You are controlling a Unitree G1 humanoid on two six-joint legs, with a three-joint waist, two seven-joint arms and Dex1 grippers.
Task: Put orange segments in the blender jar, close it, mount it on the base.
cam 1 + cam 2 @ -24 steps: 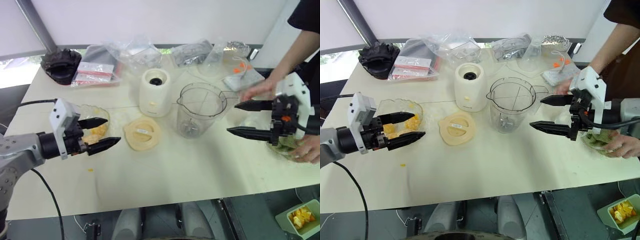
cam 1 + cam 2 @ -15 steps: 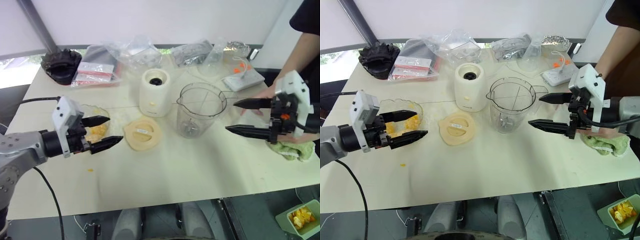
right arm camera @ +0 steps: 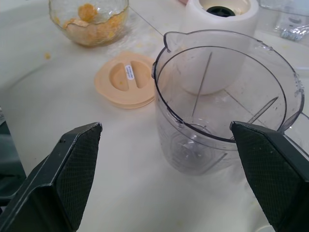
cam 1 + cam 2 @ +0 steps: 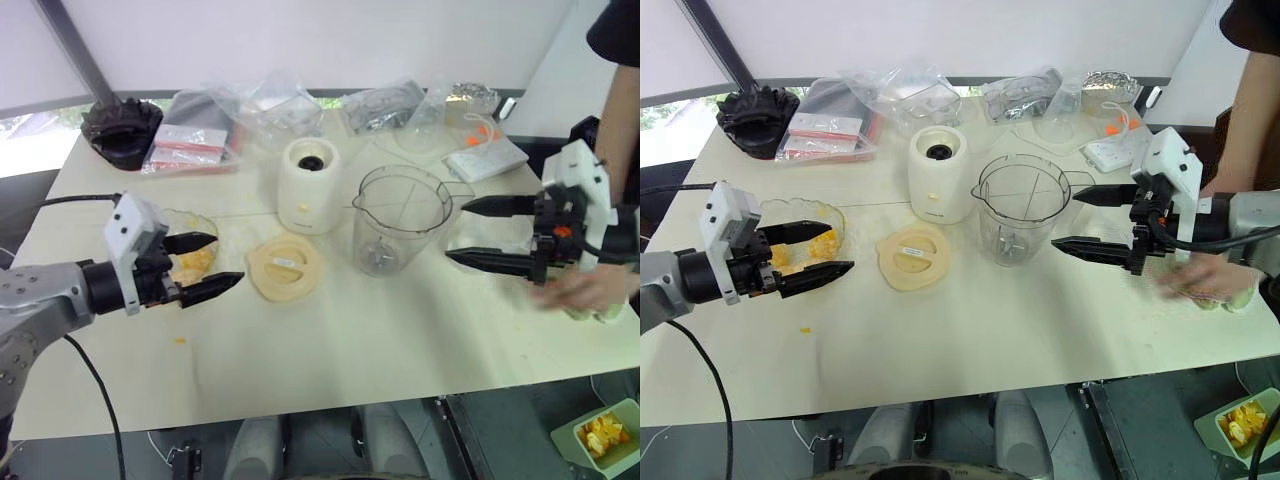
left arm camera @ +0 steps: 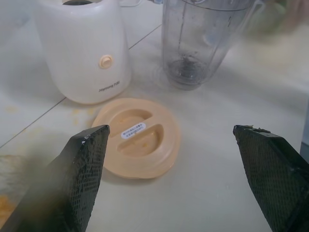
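The clear blender jar (image 4: 400, 220) stands upright and uncovered at the table's middle, with nothing in it but its blade hub. The cream-white base (image 4: 310, 185) stands just to its left. Orange segments (image 4: 194, 263) lie in a clear wavy dish (image 4: 768, 212) at the left. My left gripper (image 4: 226, 260) hovers open beside that dish, holding nothing. Right of the jar, my right gripper (image 4: 455, 232) hangs open, its fingers pointing at the jar (image 3: 222, 96). A flat cream-yellow lid (image 4: 284, 266) lies in front of the base.
A person's hand (image 4: 585, 290) moves on the table at the right edge, behind my right gripper. Plastic bags (image 4: 200, 130), a black object (image 4: 122, 128) and a white packet (image 4: 485, 155) line the back. A small orange bit (image 4: 180, 340) lies near the front left. A green tray (image 4: 600, 435) sits below the table.
The person's hand near the white packet has drawn back, and the other hand now slides along the right edge. Both grippers have stayed about where they were, still open.
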